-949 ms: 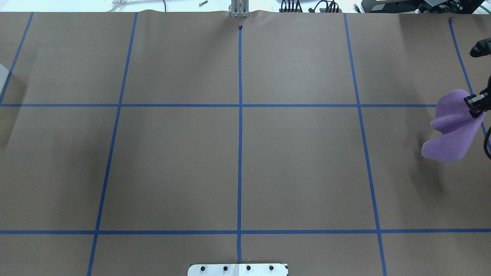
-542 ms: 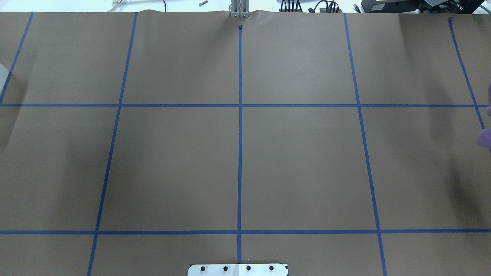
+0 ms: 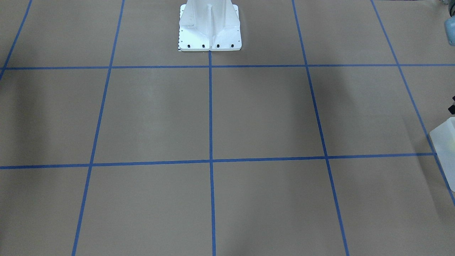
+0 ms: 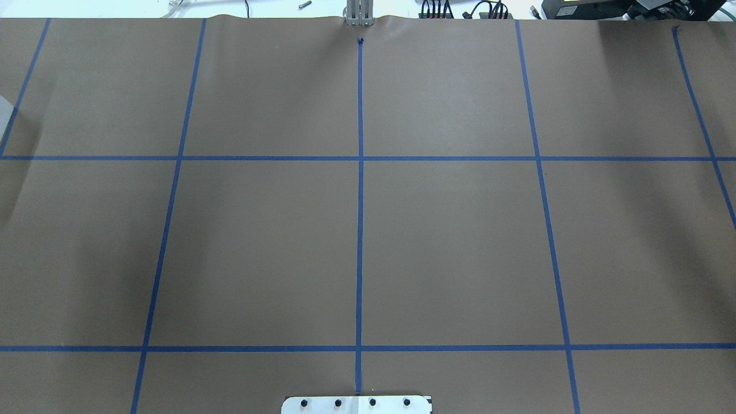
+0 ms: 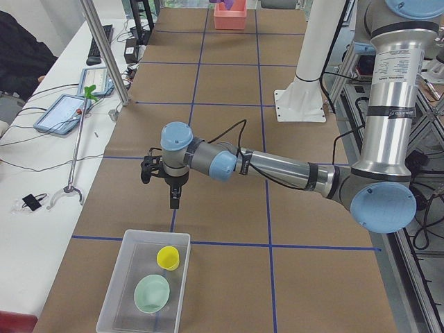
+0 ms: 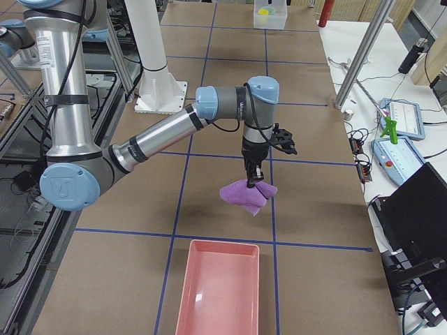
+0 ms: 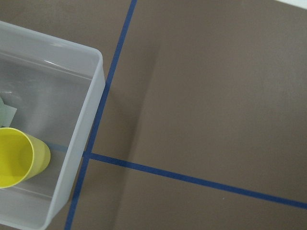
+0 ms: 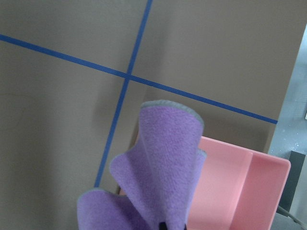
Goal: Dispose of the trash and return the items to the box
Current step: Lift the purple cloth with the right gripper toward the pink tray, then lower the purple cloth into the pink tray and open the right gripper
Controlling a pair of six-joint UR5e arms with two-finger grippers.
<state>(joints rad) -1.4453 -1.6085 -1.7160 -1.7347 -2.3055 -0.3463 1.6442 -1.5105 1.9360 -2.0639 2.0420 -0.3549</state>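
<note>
The translucent box (image 5: 114,298) stands at the table's left end; its corner also shows in the left wrist view (image 7: 95,86) and the front view (image 3: 444,142). The yellow cup (image 5: 168,257) and mint-green bowl (image 5: 152,293) lie inside it; the cup also shows in the left wrist view (image 7: 19,155). My left gripper (image 5: 173,202) hangs above the table just beyond the box; I cannot tell whether it is open or shut. My right gripper (image 6: 248,183) is shut on a purple cloth (image 6: 244,194), which hangs above the table in front of a pink tray (image 6: 216,293). The right wrist view shows the cloth (image 8: 163,163) beside the tray (image 8: 230,182).
The white robot base (image 3: 209,28) stands at the middle of the table's near edge. A side bench with tablets (image 5: 66,111), cables and metal poles (image 5: 104,48) runs along the far edge. Blue tape lines grid the brown table.
My right gripper and the purple cloth have moved right, out of the overhead view. Nothing else there has moved.
</note>
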